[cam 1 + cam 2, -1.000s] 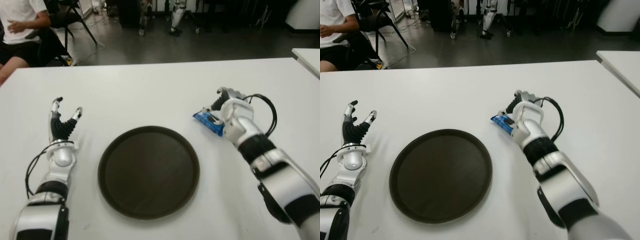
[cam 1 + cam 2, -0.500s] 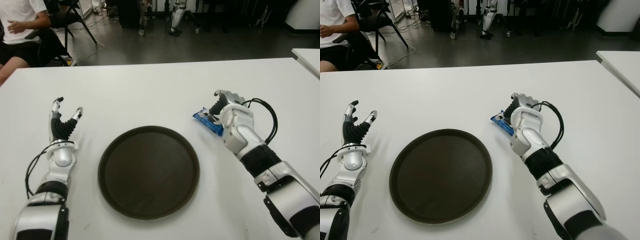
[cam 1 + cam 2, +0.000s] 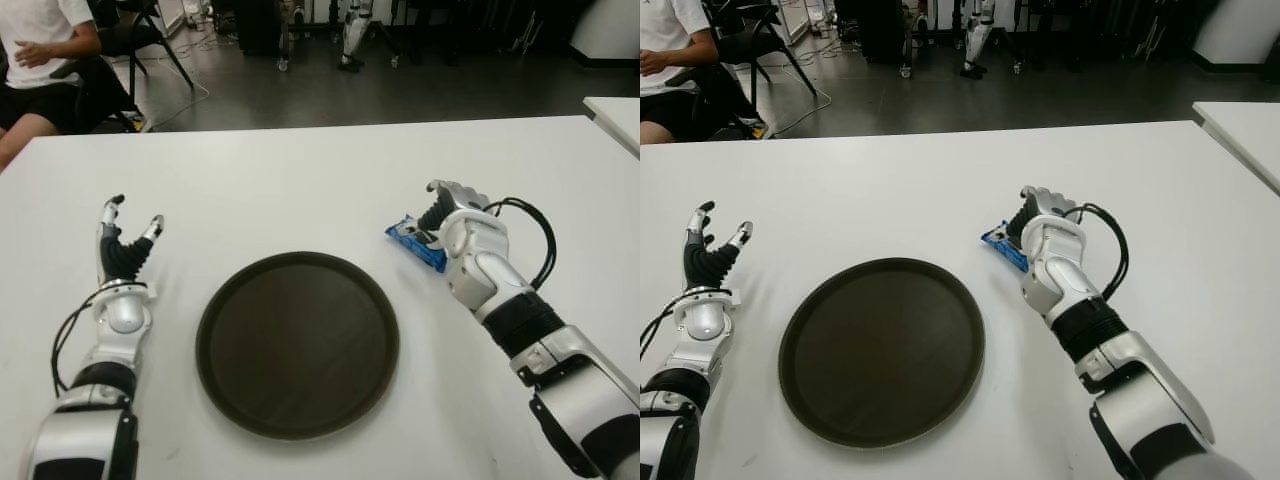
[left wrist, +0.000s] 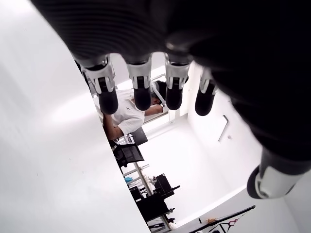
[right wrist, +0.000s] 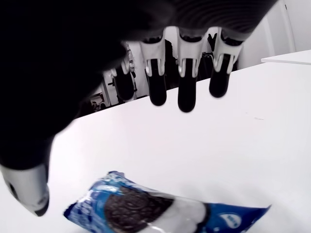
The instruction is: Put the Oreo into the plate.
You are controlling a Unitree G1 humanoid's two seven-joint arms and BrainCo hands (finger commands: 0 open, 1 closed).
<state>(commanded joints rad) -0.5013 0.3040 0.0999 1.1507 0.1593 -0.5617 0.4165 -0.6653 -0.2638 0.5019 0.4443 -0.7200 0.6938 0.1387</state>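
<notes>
The Oreo (image 3: 417, 243), a blue packet with a cookie printed on it, lies flat on the white surface (image 3: 300, 190) just off the rim of the plate (image 3: 297, 342), at about 1 o'clock from the plate's centre. Its long axis runs on a diagonal, one end pointing toward 10 o'clock and the other toward 4 o'clock in the eye views; the 4 o'clock end is hidden behind the hand.

The right hand (image 3: 452, 205) hangs over that end of the packet. In the right wrist view its fingers (image 5: 187, 97) hang spread and extended above the wrapper with white surface showing between them and it, and the thumb stands off to one side, so the hand is wide open and grips nothing. Compared with a second ago the packet has not shifted, while the right forearm has swung: the wrist has drawn a little toward 6 o'clock and the hand now sits more squarely over the packet. Over the last half second little has changed.

The dark round plate is bare. The left hand (image 3: 122, 245) shows at 9 o'clock of the plate, fingers (image 4: 107, 92) straight and apart, holding nothing, unmoved from before. A seated person (image 3: 45, 60) is at the far left corner beyond the surface.
</notes>
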